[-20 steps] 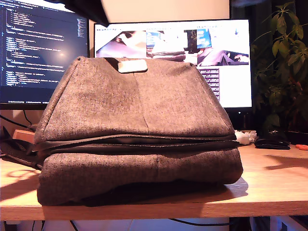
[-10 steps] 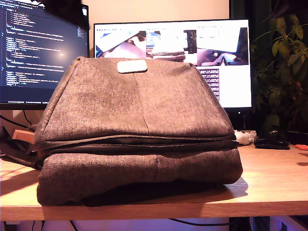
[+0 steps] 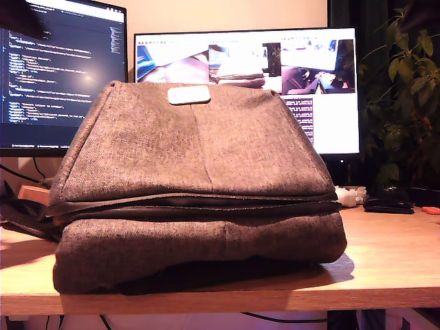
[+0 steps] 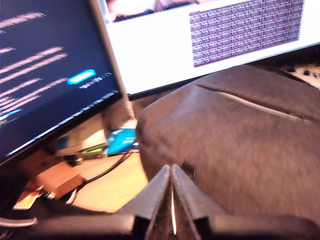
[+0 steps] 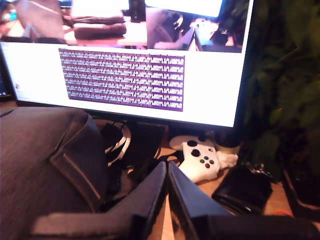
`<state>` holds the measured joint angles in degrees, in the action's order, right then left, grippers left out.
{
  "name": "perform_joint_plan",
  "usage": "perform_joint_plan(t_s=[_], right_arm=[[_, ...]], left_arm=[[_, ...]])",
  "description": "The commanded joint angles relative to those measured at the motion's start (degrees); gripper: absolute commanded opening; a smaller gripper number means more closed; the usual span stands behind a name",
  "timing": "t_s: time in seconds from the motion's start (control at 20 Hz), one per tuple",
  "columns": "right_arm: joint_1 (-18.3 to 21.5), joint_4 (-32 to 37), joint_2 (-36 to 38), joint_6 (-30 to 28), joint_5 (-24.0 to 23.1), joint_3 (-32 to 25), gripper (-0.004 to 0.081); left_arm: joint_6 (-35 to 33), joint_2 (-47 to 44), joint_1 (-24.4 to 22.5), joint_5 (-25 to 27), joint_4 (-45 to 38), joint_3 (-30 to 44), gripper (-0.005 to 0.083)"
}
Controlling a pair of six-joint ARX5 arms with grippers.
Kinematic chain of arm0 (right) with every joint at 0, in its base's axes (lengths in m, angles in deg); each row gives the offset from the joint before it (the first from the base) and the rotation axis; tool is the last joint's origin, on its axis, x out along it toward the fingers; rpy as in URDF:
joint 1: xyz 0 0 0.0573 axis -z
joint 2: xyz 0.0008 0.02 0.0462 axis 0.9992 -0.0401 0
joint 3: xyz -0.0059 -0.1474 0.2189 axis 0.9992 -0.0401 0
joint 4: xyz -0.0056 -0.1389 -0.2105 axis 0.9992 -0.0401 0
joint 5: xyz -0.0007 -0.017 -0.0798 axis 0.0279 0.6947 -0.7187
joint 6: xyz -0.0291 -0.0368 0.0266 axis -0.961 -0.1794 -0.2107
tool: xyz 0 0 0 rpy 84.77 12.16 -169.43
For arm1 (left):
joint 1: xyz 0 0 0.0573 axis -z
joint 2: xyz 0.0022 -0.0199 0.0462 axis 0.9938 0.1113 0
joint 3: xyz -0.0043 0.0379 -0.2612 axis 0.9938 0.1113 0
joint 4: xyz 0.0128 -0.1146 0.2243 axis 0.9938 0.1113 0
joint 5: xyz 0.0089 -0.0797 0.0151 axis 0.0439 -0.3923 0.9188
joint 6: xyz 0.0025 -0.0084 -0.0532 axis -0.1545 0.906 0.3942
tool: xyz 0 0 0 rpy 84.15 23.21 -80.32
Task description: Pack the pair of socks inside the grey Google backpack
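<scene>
backpack flat on the desk, both claws together

the grey google backpack (image 3: 196, 185) lies centred on the wooden desk (image 3: 385, 258), before two monitors (image 3: 313, 89). my first gripper (image 4: 172, 187) and my second gripper (image 5: 168, 182) have jaws pressed together, empty. socks unseen.

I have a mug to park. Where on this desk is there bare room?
The best bare patch is the wooden desk at the exterior view's right, between the backpack and the desk's front edge. Behind it sit a white game controller and a black pouch, crowding the space under the monitor. The backpack fills the middle.
</scene>
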<state>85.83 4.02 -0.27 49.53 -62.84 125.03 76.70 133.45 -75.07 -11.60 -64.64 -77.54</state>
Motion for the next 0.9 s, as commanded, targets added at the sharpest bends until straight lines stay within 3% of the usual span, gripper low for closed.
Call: perform_joint_plan(t_s=[0.0,0.35,0.65,0.85], right_arm=[[0.0,1.8,3.0,1.4,-0.6,-4.5,-0.0013],[0.0,2.5,21.6,4.7,-2.6,-20.4,-0.0013],[0.0,-10.4,37.0,4.6,-2.6,-21.9,-0.0013],[0.0,-17.7,41.4,4.6,-2.6,-21.8,-0.0013]], left_arm=[[1.9,-3.6,-0.5,-0.2,-1.2,4.4,-0.0021],[4.9,-19.1,-0.5,0.3,-0.1,15.1,-0.0021],[5.2,-28.8,-0.5,0.0,7.4,16.1,-0.0021],[7.3,-32.0,-0.5,0.0,14.7,16.1,-0.0021]])
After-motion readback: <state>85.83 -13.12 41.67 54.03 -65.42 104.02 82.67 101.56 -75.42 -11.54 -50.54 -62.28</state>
